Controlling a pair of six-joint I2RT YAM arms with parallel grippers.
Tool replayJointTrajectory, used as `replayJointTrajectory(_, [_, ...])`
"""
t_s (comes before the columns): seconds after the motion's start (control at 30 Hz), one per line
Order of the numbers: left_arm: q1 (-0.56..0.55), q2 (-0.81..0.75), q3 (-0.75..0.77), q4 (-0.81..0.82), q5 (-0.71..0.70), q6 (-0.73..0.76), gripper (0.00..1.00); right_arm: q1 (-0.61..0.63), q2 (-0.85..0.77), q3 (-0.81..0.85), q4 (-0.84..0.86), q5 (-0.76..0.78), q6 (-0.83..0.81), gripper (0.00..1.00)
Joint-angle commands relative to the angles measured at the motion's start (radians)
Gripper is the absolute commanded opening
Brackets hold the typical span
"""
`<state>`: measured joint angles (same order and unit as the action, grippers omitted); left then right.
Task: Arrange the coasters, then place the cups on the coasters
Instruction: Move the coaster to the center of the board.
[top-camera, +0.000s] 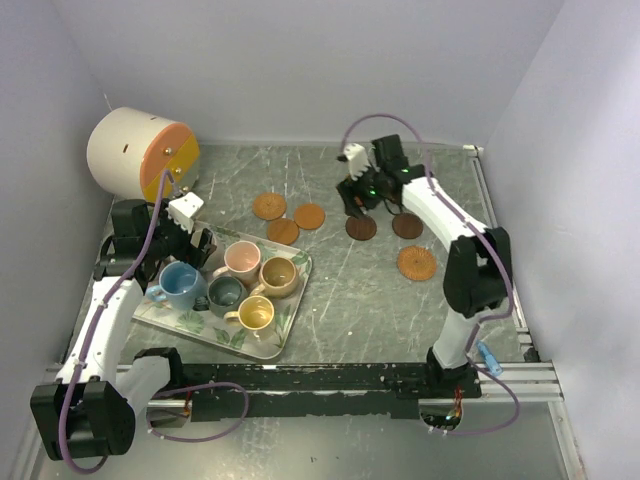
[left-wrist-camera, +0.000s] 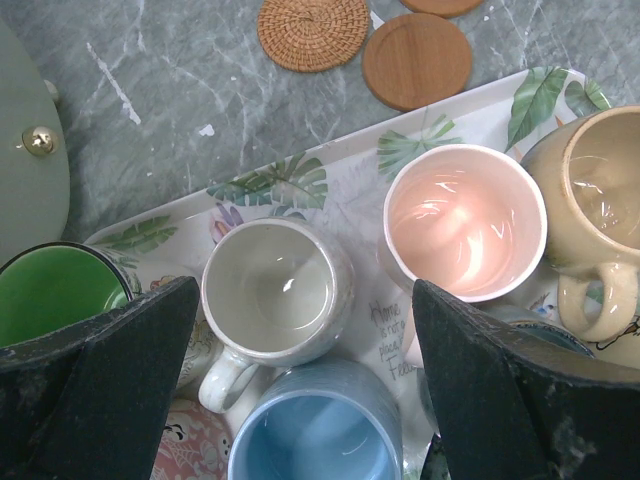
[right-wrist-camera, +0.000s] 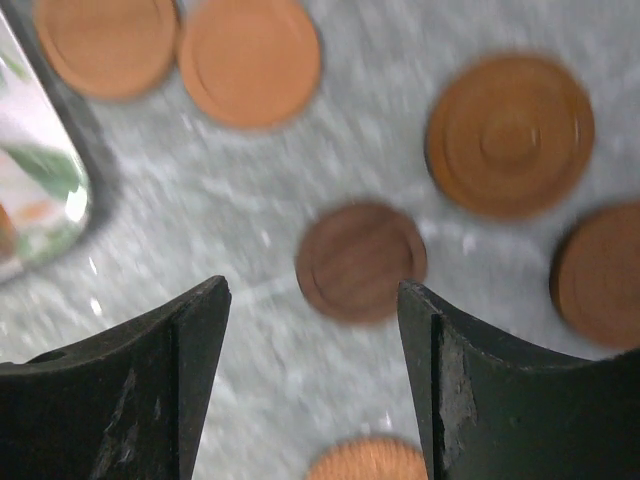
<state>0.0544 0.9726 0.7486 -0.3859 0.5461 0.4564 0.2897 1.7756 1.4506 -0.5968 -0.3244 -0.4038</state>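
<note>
eight coasters (top-camera: 309, 216) lie unarranged on the far bench (top-camera: 350, 290). my right pincer (right-wrist-camera: 312, 300), spread, hovers over a dark coaster (right-wrist-camera: 360, 262); next i should drop and pinch it. left pincer (left-wrist-camera: 305, 300) spread above cups (left-wrist-camera: 466, 222).

Grey marbled table (top-camera: 360, 290) — scattered round coasters (top-camera: 416, 262), a leaf-print tray (top-camera: 270, 345), a white-and-orange cylinder (top-camera: 140, 152) on its side

Glossy ceramic cups (left-wrist-camera: 465, 222), smooth wooden coasters (left-wrist-camera: 417, 60).

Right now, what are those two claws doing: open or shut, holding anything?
Left gripper: open, empty, over the cream cup.
Right gripper: open, empty, above a dark coaster.
</note>
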Motion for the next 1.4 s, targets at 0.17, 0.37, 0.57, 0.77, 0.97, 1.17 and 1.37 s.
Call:
replayJointTrajectory(0.17, [-0.008, -0.029, 0.012, 0.023, 0.000, 0.004, 1.00, 0.183, 0.284, 0.282, 0.212, -0.031, 0.198, 0.67])
replayJointTrajectory(0.37, [-0.007, -0.039, 0.009, 0.020, 0.001, 0.005, 1.00, 0.254, 0.463, 0.427, 0.261, 0.004, 0.248, 0.65])
replayJointTrajectory(0.57, [-0.008, -0.045, 0.008, 0.017, 0.008, 0.008, 1.00, 0.273, 0.572, 0.492, 0.253, 0.132, 0.282, 0.61])
replayJointTrajectory(0.77, [-0.007, -0.035, 0.005, 0.024, 0.014, 0.008, 0.99, 0.271, 0.583, 0.447, 0.279, 0.172, 0.280, 0.58])
replayJointTrajectory(0.97, [-0.008, -0.035, 0.000, 0.024, 0.014, 0.012, 0.99, 0.267, 0.607, 0.451, 0.258, 0.182, 0.280, 0.57])
replayJointTrajectory(1.17, [-0.008, -0.033, 0.000, 0.027, 0.015, 0.013, 1.00, 0.268, 0.643, 0.475, 0.189, 0.161, 0.258, 0.60])
replayJointTrajectory(1.37, [-0.008, -0.031, -0.001, 0.027, 0.018, 0.013, 1.00, 0.266, 0.627, 0.428, 0.166, 0.152, 0.238, 0.61])
